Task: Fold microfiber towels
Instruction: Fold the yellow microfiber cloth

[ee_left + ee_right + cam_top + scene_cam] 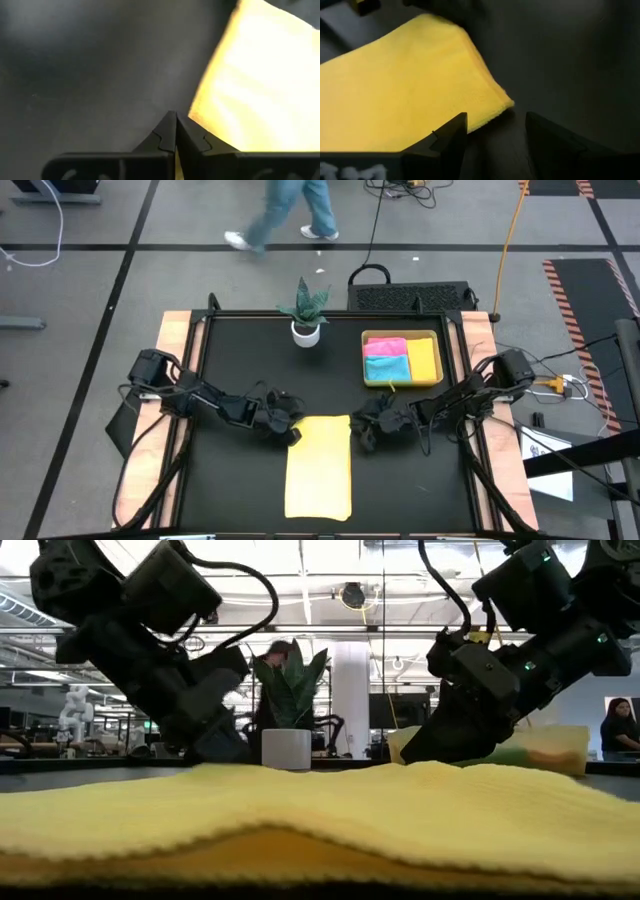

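A yellow towel (318,465) lies on the black table as a long strip, folded over in layers that show in the low view (320,825). My left gripper (172,119) is shut right at the towel's far left corner (195,112). My right gripper (496,120) is open low over the far right corner (506,102), which lies just ahead of its two fingers. Pink (385,346), light blue (387,367) and orange-yellow (423,358) towels lie folded in the tray (402,385). My left gripper's shut fingers point down at the table beside the yellow towel's far left corner (200,122). A yellow sliver (176,161) shows between the fingers farther back. I cannot tell whether they touch or hold the cloth.
A potted plant (305,328) stands at the table's far middle, and the yellow-green tray at the far right. Bare black table lies left and right of the towel. A person (285,215) walks on the floor beyond the table.
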Available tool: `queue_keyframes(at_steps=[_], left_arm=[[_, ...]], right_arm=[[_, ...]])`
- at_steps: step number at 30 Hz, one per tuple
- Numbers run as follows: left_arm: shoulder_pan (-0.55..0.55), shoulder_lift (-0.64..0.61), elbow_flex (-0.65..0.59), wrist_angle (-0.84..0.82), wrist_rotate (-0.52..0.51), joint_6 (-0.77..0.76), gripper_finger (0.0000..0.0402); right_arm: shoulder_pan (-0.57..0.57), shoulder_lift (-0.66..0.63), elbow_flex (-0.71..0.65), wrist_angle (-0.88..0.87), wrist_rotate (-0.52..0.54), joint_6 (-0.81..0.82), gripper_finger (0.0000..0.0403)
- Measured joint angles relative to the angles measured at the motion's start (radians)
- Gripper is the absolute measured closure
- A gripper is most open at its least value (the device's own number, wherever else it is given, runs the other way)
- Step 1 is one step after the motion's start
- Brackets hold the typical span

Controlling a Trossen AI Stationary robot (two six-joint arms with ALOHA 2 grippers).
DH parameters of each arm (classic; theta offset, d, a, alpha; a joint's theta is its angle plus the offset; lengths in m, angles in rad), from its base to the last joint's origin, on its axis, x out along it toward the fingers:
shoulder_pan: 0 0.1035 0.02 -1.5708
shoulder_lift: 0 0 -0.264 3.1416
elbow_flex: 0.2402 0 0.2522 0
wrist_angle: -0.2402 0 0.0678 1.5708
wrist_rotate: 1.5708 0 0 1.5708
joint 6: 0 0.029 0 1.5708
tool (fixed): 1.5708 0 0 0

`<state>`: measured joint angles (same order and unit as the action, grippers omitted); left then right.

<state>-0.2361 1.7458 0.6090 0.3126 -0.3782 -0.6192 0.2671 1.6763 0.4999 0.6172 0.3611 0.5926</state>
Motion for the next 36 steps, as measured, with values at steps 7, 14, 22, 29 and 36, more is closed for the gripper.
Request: queue_keyframes(at_steps=[7,14,22,29,36], left_arm=[[-0.039,-0.124,-0.001,-0.012,0.023,0.060,0.0393],[-0.072,-0.204,0.000,-0.085,0.004,0.099,0.0387],[-0.072,-0.203,-0.001,-0.215,0.015,0.024,0.0335],[-0.060,-0.141,0.000,-0.208,0.030,-0.050,0.0243],[-0.033,-0.088,0.001,-0.164,0.065,-0.041,0.0253]], right_arm=[[-0.027,0.004,0.000,0.039,-0.003,0.001,0.0208],[-0.050,0.008,0.080,-0.021,-0.031,-0.082,0.0208],[-0.084,0.008,0.197,-0.217,-0.048,-0.156,0.0209],[-0.131,0.029,0.196,-0.252,-0.160,-0.138,0.0209],[-0.141,0.118,0.199,-0.196,-0.232,-0.146,0.0219]])
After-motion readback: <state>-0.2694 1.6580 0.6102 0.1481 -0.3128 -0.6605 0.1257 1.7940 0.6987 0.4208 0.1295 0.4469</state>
